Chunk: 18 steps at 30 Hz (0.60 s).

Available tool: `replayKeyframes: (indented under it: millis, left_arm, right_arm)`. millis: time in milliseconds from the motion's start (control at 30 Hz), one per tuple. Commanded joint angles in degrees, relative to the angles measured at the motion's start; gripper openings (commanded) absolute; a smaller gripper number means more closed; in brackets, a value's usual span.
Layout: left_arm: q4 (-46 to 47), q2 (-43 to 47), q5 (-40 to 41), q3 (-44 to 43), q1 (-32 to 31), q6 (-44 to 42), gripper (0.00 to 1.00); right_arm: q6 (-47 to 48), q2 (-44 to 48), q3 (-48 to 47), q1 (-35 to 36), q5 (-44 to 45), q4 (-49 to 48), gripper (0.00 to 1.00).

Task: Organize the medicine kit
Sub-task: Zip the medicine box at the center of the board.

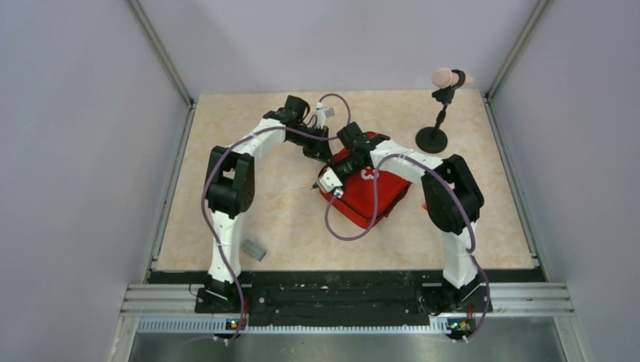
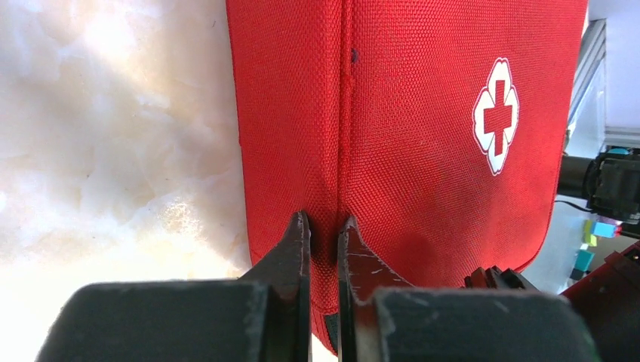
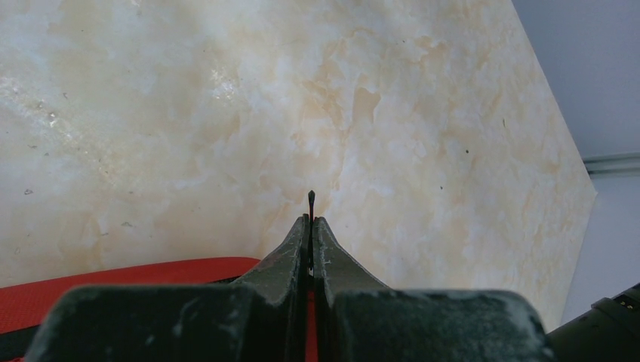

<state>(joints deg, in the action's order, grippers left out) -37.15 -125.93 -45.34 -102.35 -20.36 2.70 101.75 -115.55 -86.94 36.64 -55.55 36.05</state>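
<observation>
The medicine kit (image 1: pixel 373 197) is a red zip pouch lying closed in the middle of the table. In the left wrist view it (image 2: pixel 423 136) fills the middle and right of the frame, with its white cross emblem (image 2: pixel 496 115) at the right. My left gripper (image 2: pixel 324 222) is nearly shut, pinching a ridge of the kit's red fabric near its edge; in the top view it (image 1: pixel 326 149) sits at the kit's far left corner. My right gripper (image 3: pixel 311 220) is shut on a thin black zipper pull (image 3: pixel 311 197) at the kit's edge (image 3: pixel 113 283); in the top view it (image 1: pixel 321 183) is at the kit's left side.
A black stand with a pink tip (image 1: pixel 441 105) stands at the back right. A small grey object (image 1: pixel 253 250) lies near the left arm's base. Metal rails and grey walls enclose the marbled tabletop (image 1: pixel 287 219).
</observation>
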Motion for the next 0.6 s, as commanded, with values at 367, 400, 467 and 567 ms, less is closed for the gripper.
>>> replayKeyframes:
  millis: [367, 400, 467, 567]
  left_arm:
    - [-15.69, -12.14, 11.19, -23.18, 5.59, -18.51, 0.00]
    - [-16.08, -12.38, 11.30, -23.67, 5.86, -19.00, 0.00]
    - [-16.70, -12.58, 11.55, -23.78, 6.19, -20.20, 0.00]
    - [-16.95, -12.72, 11.77, -23.16, 6.66, -21.16, 0.00]
  right_arm:
    - [14.38, 13.56, 13.58, -6.57, 8.97, 29.67, 0.00]
    - [15.99, 14.46, 14.46, -7.20, 9.84, 31.70, 0.00]
    - [19.32, 16.27, 16.11, -8.40, 11.79, 35.56, 0.00]
    - [22.74, 18.87, 18.95, -10.41, 15.27, 38.04, 0.00]
